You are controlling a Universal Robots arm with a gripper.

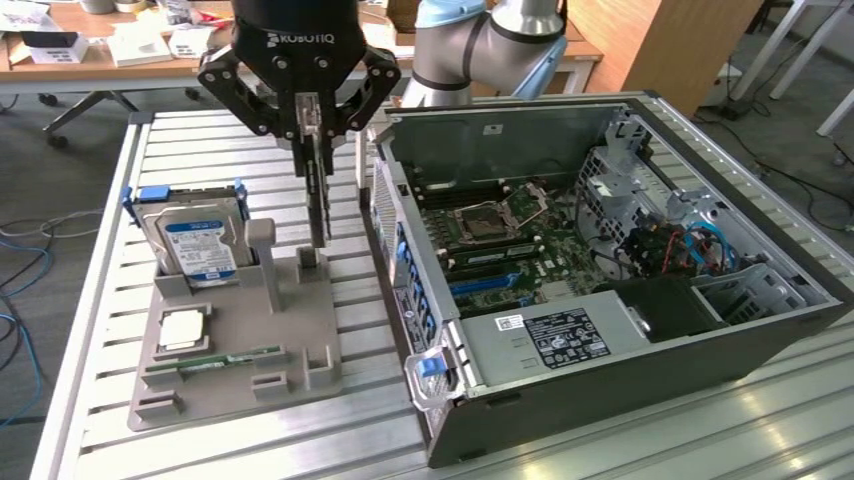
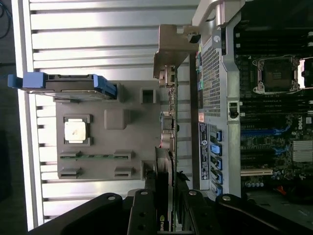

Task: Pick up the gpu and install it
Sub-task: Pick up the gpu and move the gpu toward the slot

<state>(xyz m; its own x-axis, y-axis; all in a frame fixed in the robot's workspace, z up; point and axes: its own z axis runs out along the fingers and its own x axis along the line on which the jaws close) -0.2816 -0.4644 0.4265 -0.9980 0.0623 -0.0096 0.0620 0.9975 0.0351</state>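
Note:
My gripper (image 1: 311,132) is shut on the gpu (image 1: 318,205), a thin dark card that hangs edge-on and upright from the fingers. Its lower end is close over a small slotted block at the back of the grey parts holder (image 1: 240,345); I cannot tell whether they touch. In the wrist view the gpu (image 2: 169,122) runs as a narrow strip between the holder (image 2: 105,147) and the computer's rear panel, with its silvery bracket (image 2: 172,46) at the far end and my gripper (image 2: 164,196) around its near end.
The open computer case (image 1: 747,330) lies at the exterior view's right, its motherboard (image 1: 514,235) and blue slot (image 1: 483,287) exposed. On the holder are a hard drive in a blue caddy (image 1: 198,245), a CPU (image 1: 179,330) and a green RAM stick (image 1: 214,360). A slatted metal table (image 1: 80,300) carries everything.

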